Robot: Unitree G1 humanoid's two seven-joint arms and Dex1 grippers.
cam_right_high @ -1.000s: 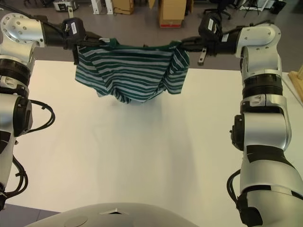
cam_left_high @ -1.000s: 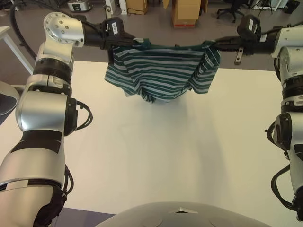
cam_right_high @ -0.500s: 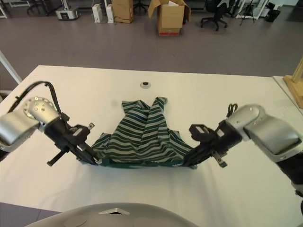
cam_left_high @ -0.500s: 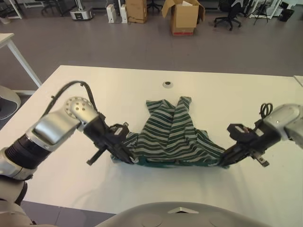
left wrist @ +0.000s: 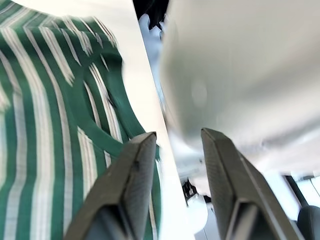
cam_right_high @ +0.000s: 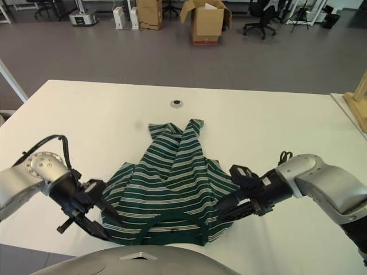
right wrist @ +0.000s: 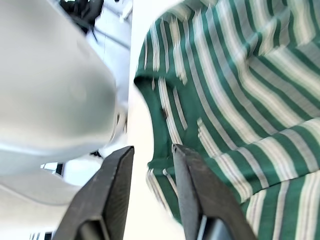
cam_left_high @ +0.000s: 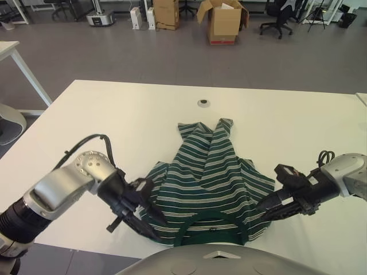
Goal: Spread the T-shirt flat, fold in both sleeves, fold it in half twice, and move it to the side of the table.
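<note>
The T-shirt [cam_left_high: 209,183], green with pale stripes, is lying on the white table [cam_left_high: 114,114] close to the near edge, with its collar opening facing the robot. The near half is lying fairly flat and wide. The far half is narrowing toward the middle of the table, where the fabric is bunching into raised folds and two small peaks. The left gripper [cam_left_high: 150,222] is sitting low over the table at the left near corner of the garment, beside the collar. Its jaws are standing apart with nothing between them, and the left wrist view is showing one jaw just over the striped edge and the other off the cloth. The right gripper [cam_left_high: 265,209] is sitting at the right near corner, angled in toward the garment. Its jaws are also standing apart by a narrow gap, with only the table and the cloth's edge showing between them. A small round grommet [cam_left_high: 202,103] is sitting in the table beyond the garment, well apart from it. An open cardboard box [cam_left_high: 225,22] is standing on the floor behind the table.
</note>
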